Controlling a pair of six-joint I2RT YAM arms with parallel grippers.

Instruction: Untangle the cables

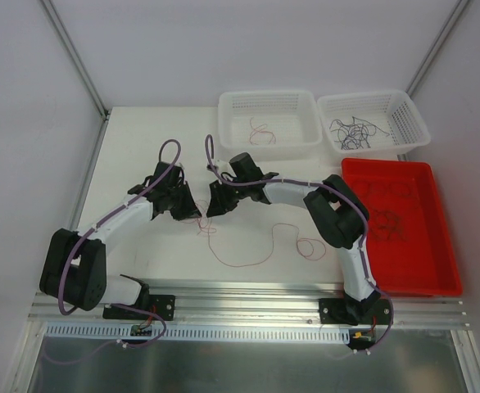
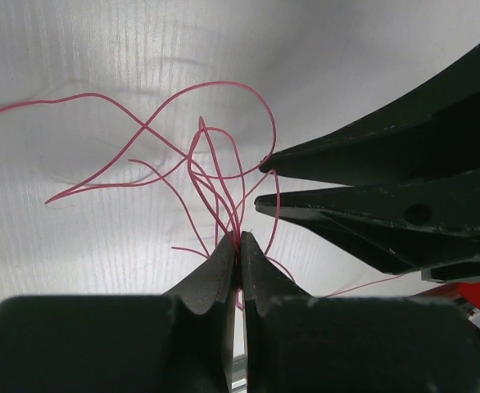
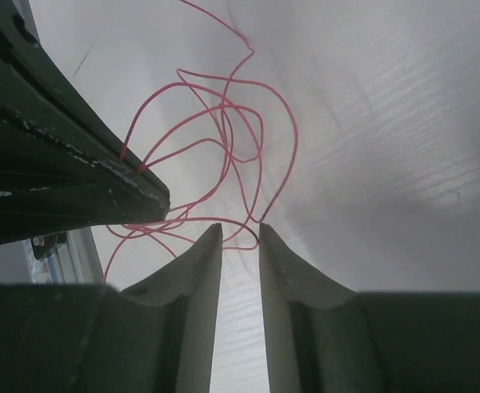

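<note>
Left gripper clenched on the root of a red wire tangle, several strands pinched together between its tips. The right gripper faces it from close by, its jaws narrowly parted with a single strand running across the gap at the tips — not visibly pinched. The tangle sits at the white tabletop between the two grippers, near the middle of the work area; whether it rests on the surface or hangs just clear of it cannot be told. One long loose end trails in loops toward the right arm's base. Likely faults from this position: the right gripper may close on two crossed strands rather than one, so that pulling apart would cinch the knot instead of opening it. The hair-thin wire may slip out of either pinch under tension, and — the tips standing nearly in contact — a slightly misjudged approach could bring the two grippers into collision.
</note>
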